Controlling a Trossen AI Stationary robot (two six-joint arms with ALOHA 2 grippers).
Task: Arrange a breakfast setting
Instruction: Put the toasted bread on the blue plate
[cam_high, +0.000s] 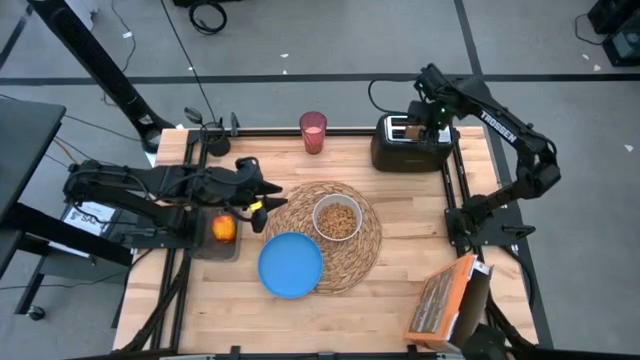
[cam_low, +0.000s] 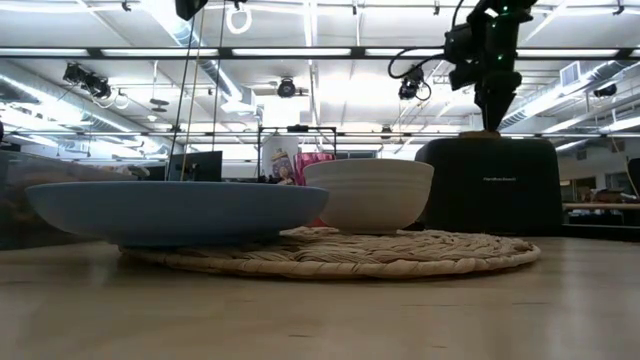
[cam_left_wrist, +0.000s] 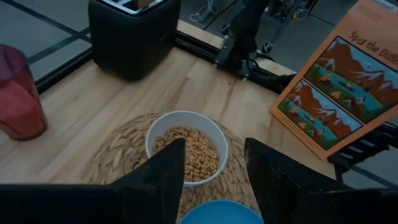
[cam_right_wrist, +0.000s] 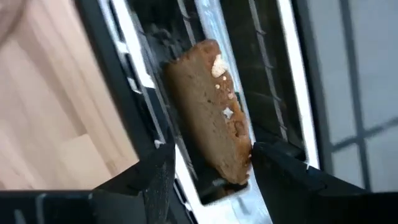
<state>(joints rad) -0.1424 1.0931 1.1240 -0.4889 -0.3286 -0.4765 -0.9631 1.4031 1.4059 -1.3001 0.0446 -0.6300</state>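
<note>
Plate: your blue plate (cam_high: 290, 265) sits nearest the front edge of the counter (cam_high: 400, 290), overlapping the near-left rim of the mat.
Mat: round straw mat (cam_high: 355, 255) lies mid-counter, flat.
Bowl: white bowl (cam_high: 337, 218) stands on the mat behind the plate, filled with cereal rings (cam_left_wrist: 194, 151).
Apple: red apple (cam_high: 224, 230) rests in a shallow tray at the left edge, just beside your left arm.
Left gripper: left gripper (cam_left_wrist: 211, 171) hovers over the mat's left rim, jaws apart, nothing between them, pointing toward the bowl.
Cereal box: orange box (cam_high: 443, 300) stands at the front right corner.
Cup: pink cup (cam_high: 313, 132) stands at the back edge, well apart from the mat.
Toaster: black toaster (cam_high: 410, 146) sits at the back right.
Toast: toast slice (cam_right_wrist: 211, 112) stands in a toaster slot.
Right gripper: right gripper (cam_right_wrist: 208, 171) hangs directly over the toaster; jaws apart, either side of the toast, not clamped.
</note>
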